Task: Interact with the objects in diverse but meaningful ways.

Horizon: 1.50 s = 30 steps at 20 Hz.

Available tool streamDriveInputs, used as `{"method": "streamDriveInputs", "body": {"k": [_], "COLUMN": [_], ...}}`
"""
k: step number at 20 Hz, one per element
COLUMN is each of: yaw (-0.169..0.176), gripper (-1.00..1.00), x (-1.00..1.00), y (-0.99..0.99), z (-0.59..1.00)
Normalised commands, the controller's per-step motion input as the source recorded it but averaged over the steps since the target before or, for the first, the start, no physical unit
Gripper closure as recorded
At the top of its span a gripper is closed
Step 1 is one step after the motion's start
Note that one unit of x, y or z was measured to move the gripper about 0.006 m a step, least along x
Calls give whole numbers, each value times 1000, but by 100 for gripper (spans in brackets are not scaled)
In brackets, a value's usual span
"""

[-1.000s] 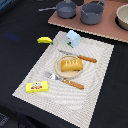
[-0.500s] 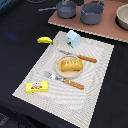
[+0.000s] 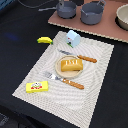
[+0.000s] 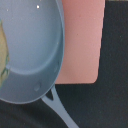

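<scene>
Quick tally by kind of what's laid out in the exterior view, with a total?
Grey pots: 2, left pot, right pot
Wooden-handled cutlery: 2, knife, fork
Toy foods: 2, yellow banana, orange-brown bread loaf
Boxes: 2, flat yellow box, pale blue carton
Total: 8

frying pan (image 4: 30, 50): rim and handle cropped | beige pot (image 3: 123, 16): half out of frame | fingers: unseen

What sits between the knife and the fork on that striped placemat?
In the exterior view, a pale round plate holding the orange-brown bread loaf lies between the wooden-handled knife and wooden-handled fork.
</scene>
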Motion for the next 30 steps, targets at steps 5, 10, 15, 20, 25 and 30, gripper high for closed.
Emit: {"method": "streamDriveInputs", "body": {"k": [5, 10, 15, 20, 25, 30], "yaw": [-24, -5, 0, 0, 0, 0], "gripper": [-100, -100, -100, -100, -100, -100], "x": [0, -49, -87, -125, -138, -149], "y": [146, 221, 216, 195, 166, 138], "z": [-334, -358, -333, -359, -373, -401]}}
